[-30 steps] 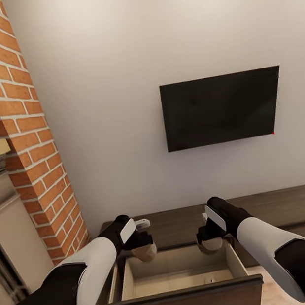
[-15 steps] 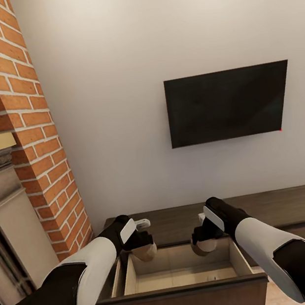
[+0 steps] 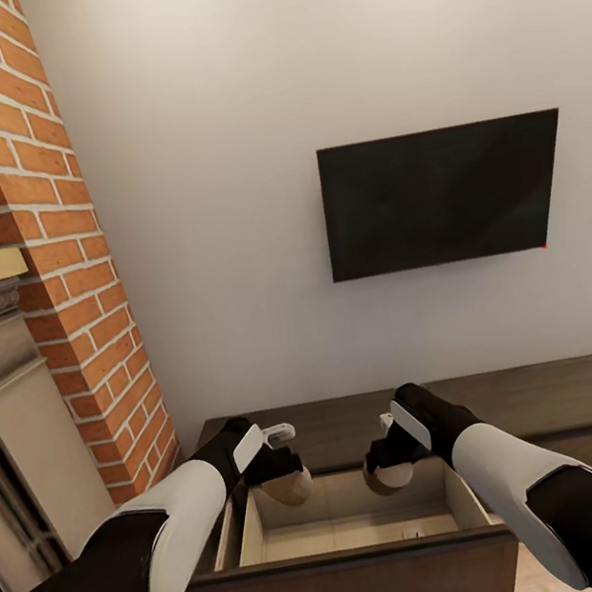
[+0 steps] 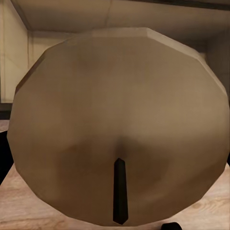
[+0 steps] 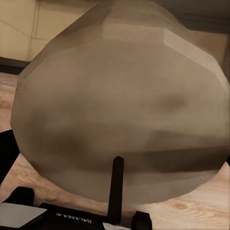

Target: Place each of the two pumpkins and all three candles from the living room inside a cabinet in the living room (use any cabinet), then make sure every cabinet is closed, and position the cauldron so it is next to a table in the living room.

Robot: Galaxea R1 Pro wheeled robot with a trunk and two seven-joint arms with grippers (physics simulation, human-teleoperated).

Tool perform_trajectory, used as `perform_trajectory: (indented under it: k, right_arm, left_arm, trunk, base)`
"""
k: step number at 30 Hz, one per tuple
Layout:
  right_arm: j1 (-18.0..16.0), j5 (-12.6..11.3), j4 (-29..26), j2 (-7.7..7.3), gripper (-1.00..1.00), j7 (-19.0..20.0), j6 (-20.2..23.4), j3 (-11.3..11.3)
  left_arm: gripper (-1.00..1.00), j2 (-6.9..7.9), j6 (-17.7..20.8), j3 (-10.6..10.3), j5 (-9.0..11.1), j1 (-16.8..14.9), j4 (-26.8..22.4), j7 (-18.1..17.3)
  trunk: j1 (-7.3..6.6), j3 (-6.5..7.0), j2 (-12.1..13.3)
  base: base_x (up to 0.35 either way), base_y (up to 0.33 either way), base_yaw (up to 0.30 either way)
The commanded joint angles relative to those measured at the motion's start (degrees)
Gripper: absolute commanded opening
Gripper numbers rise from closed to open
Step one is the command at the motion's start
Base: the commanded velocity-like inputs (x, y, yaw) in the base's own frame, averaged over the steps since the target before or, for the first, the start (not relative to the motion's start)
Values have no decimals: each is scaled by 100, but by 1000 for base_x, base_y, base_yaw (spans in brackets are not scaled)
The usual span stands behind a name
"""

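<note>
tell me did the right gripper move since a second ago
Yes. The right gripper, shut on a candle, shifted leftward relative to the open drawer's right wall.

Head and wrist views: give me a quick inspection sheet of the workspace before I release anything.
Surface: long dark cabinet against the wall, its top bare where seen.
Job's things: drawer pulled open, pale inside; a small unclear item near its front right. One tan candle in the left grip, another candle in the right, both above the drawer.
Clutter: nothing seen.
Grippers: left gripper shut on its candle; right gripper shut on its candle.
Cables: nothing seen.
Surroundings: black TV on a white wall, brick chimney and fireplace surround to the left.
</note>
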Motion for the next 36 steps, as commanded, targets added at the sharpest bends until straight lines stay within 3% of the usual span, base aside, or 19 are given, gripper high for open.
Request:
perform_trajectory:
  k: [1, 9, 15, 17, 25, 30, 36]
  right_arm:
    - [-4, -25, -5, 10, -100, -9, 2, 43]
    - [2, -17, -5, 156, -100, -8, -35, 51]
    - [3, -15, -5, 212, -100, -11, -162, 55]
    - [3, -11, -5, 214, -100, -10, -195, 58]
    - [3, -8, -2, 215, -100, -16, -237, 60]
    - [3, -8, -1, 215, -100, -23, -238, 60]
    - [3, -8, 3, 215, -100, -26, -238, 60]
  left_arm:
    - [-100, -1, 27, -12, 53, -2, -12, 45]
    - [-100, -1, 27, -46, 46, -2, 23, 50]
    - [-100, -1, 20, -503, 44, -2, 32, 95]
    - [-100, -1, 19, -542, 44, -2, 32, 103]
    - [-100, -1, 1, -582, 44, -2, 25, 112]
    - [-100, -1, -280, -583, 47, -2, 31, 104]
    - [-100, -1, -353, -583, 48, -2, 32, 103]
  trunk:
    - [22, -25, -46]
    - [198, -169, -366]
    - [330, -276, -607]
    - [374, -312, -687]
    - [549, -458, -1008]
    - [659, -576, -1209]
    - [791, -735, -1449]
  base:
    - [0, 0, 0]
    - [0, 0, 0]
    - [0, 0, 0]
    - [0, 0, 0]
    - [0, 0, 0]
    - [0, 0, 32]
    - [0, 0, 23]
